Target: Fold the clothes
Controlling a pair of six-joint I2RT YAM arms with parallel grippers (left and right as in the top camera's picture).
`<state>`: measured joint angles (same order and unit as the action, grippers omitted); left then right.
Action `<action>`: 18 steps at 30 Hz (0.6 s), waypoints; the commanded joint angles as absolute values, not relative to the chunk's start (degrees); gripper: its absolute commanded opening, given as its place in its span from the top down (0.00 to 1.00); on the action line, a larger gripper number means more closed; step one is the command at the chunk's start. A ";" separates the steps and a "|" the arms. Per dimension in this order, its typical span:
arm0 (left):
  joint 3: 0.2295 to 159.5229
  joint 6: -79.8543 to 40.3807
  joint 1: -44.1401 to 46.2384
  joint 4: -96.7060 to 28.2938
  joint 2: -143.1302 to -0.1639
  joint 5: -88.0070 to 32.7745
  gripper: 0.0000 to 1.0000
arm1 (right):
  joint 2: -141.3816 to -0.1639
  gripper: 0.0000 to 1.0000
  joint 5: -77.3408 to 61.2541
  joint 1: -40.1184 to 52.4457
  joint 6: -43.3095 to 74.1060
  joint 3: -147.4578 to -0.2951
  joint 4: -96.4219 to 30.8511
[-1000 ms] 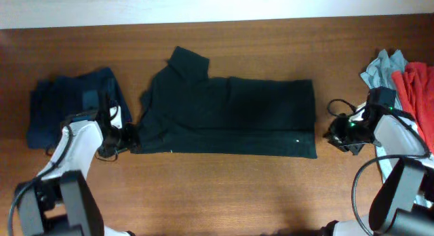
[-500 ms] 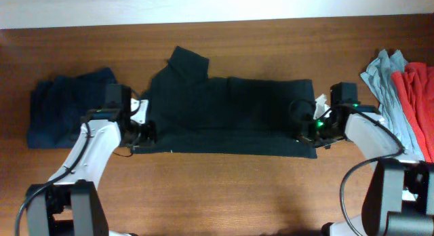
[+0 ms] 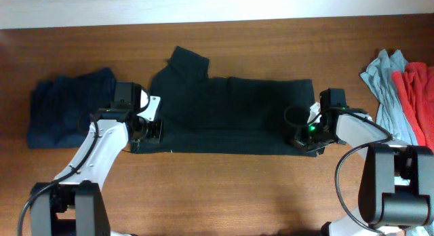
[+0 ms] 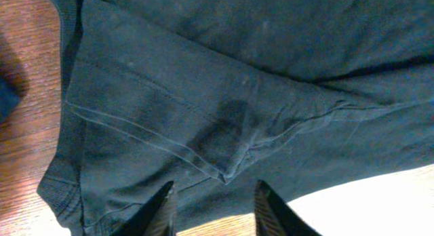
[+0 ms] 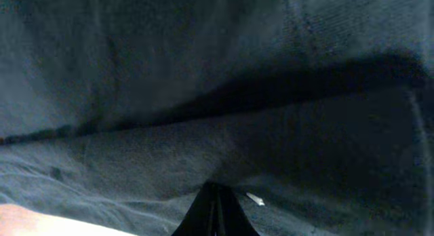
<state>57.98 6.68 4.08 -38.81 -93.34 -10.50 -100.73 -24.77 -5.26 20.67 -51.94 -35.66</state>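
The black T-shirt [image 3: 230,114], one of the clothes, lies folded lengthwise across the middle of the table, its sleeve pointing to the far side. My left gripper [image 3: 150,131] sits at the shirt's left end. In the left wrist view its jaws [image 4: 215,195] stand partly apart over the hem [image 4: 135,127], with wood showing between them. My right gripper [image 3: 303,136] is at the near right corner. In the right wrist view its fingers [image 5: 215,190] are pressed together, with dark cloth [image 5: 203,127] puckered at the tips beside the small white logo [image 5: 255,199].
A folded navy garment [image 3: 64,110] lies at the left, close to my left arm. Grey-blue cloth [image 3: 383,80] and red cloth [image 3: 417,87] are heaped at the right edge. Bare wooden table [image 3: 224,188] runs along the near side.
Both grippers have moved inward from beside the shirt onto its two ends. The right jaws have shut on the cloth and the left jaws have narrowed.
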 commanded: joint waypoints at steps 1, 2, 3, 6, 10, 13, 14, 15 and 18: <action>57.60 9.41 6.28 -39.29 -93.38 -11.35 0.72 | -101.38 0.96 -25.06 -4.89 20.86 -52.29 -35.14; 57.47 10.00 6.85 -39.35 -93.58 -11.33 0.73 | -101.32 0.96 -25.74 -4.89 20.84 -52.42 -35.14; 57.45 9.98 7.22 -39.55 -93.84 -11.00 0.74 | -100.97 0.88 -27.75 -4.89 19.55 -52.71 -35.09; 57.45 3.29 7.05 -41.52 -94.54 -6.26 0.84 | -96.07 0.60 -31.09 -4.89 13.15 -53.60 -35.07; 57.45 -2.63 4.60 -41.52 -94.50 -5.50 0.86 | -88.42 0.52 -36.10 -4.62 7.60 -53.60 -34.83; 57.43 -9.41 1.04 -41.01 -94.50 -5.54 0.86 | -84.75 0.73 -41.93 -1.89 7.29 -53.60 -33.28; 57.43 -11.75 -0.27 -40.97 -94.52 -5.56 0.86 | -84.55 0.77 -43.16 -0.60 7.29 -53.60 -32.34; 57.41 -14.52 -1.76 -40.99 -94.56 -5.80 0.86 | -84.68 0.84 -44.97 2.63 7.86 -53.60 -29.93; 57.36 -15.86 -3.97 -41.23 -94.89 -8.36 0.86 | -86.50 0.91 -44.31 11.73 12.38 -53.60 -20.99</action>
<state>57.87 -11.03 -2.59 -41.04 -94.08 -6.72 -85.25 -41.23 4.89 9.26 -53.04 -26.35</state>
